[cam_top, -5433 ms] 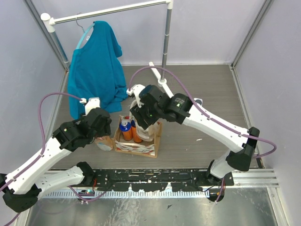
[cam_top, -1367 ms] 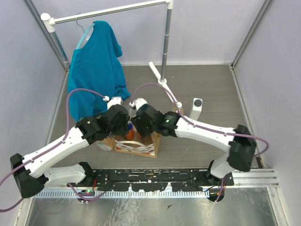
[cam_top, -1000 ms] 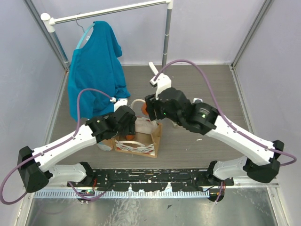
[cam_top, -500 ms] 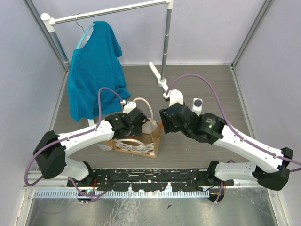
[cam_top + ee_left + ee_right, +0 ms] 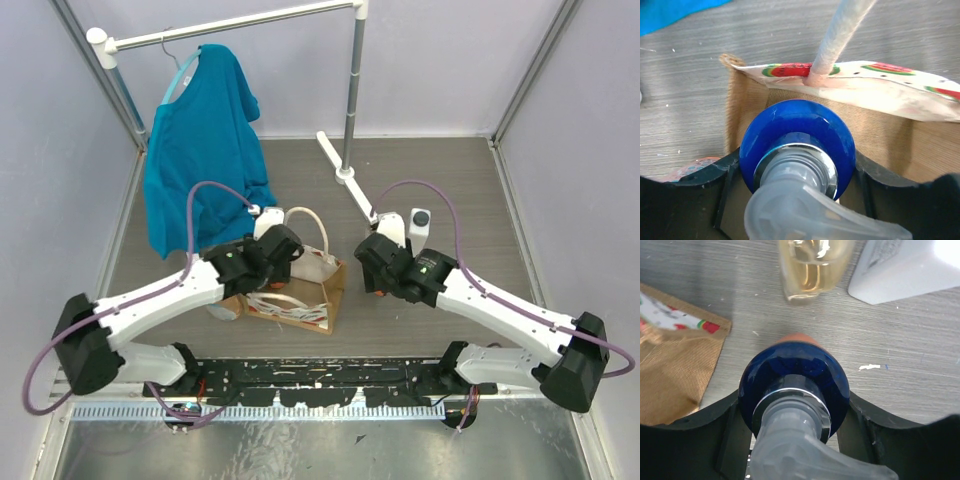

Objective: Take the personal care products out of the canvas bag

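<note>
The canvas bag (image 5: 300,300) stands on the surface (image 5: 450,180) between the two arms, its mouth open and one rope handle (image 5: 840,35) rising from the watermelon-print rim.

Inside that mouth sits a blue-capped pump bottle (image 5: 797,140). The left tool (image 5: 796,170) has its dark fingers (image 5: 727,180) closed against either side of it below the cap. The bottle's body is hidden, so I cannot tell how high it has been raised. This one counts as not yet out.

Just to the right of the bag, the right tool (image 5: 794,405) grips an orange pump bottle (image 5: 795,341) over bare surface, clear of the bag's corner. Whether its base touches down cannot be told.

Just beyond it stand a pale amber bottle (image 5: 812,267) and a whitish bottle (image 5: 910,267), both already outside the bag. A pinkish item (image 5: 222,306) lies against the bag's left side, but too little of it shows to name it.

In my judgement the task is well past halfway. Two products are out and a third is about to be set down. A fourth is in hand inside the bag. The views do not show whether anything else lies beneath it.
</note>
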You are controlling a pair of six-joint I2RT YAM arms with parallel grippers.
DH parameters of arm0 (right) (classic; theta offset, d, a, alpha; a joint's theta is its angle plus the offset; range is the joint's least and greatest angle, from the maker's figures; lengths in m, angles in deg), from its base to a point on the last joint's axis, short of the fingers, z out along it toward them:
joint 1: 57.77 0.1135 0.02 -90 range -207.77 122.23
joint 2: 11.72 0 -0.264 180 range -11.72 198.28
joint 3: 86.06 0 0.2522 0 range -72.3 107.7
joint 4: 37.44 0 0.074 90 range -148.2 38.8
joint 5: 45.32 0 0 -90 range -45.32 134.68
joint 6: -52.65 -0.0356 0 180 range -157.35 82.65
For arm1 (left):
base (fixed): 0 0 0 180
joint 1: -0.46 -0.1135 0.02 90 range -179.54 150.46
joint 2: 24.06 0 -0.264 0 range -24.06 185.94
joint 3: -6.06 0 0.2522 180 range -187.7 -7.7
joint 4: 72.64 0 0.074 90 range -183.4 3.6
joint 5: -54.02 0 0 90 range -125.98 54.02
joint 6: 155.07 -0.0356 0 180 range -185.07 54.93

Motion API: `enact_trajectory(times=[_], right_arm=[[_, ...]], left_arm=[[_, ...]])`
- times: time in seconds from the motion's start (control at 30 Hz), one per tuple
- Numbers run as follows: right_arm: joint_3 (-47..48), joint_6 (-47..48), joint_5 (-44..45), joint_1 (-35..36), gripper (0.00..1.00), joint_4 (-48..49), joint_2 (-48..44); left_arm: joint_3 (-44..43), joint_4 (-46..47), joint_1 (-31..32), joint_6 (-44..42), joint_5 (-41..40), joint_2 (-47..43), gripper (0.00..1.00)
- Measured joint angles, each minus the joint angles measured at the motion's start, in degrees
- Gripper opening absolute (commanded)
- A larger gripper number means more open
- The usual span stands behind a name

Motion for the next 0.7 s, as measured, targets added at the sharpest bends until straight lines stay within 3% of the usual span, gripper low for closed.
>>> enact_trajectory(times=[0.17, 0.37, 0.5, 0.7], right_arm=[[-1.66, -1.46, -0.68, -4.42, 0.15, 0.85, -0.04], [-4.07, -2.14, -1.22, -4.70, 0.17, 2.12, 2.38], [-6.05, -2.64, -1.55, -5.31, 0.19, 3.69, 4.94], [-6.16, -3.43, -1.33, -5.70, 0.30, 5.92, 5.55]], left_arm=[[-6.12, -3.87, 0.98, -1.11, -0.11, -7.52, 0.00], [-18.25, -7.43, 2.19, -2.16, -1.33, -11.28, 0.00], [-24.37, -10.64, 2.23, -4.15, -5.86, -11.78, 0.00], [-28.41, -12.72, -0.79, -9.07, -11.06, -8.41, 0.00]])
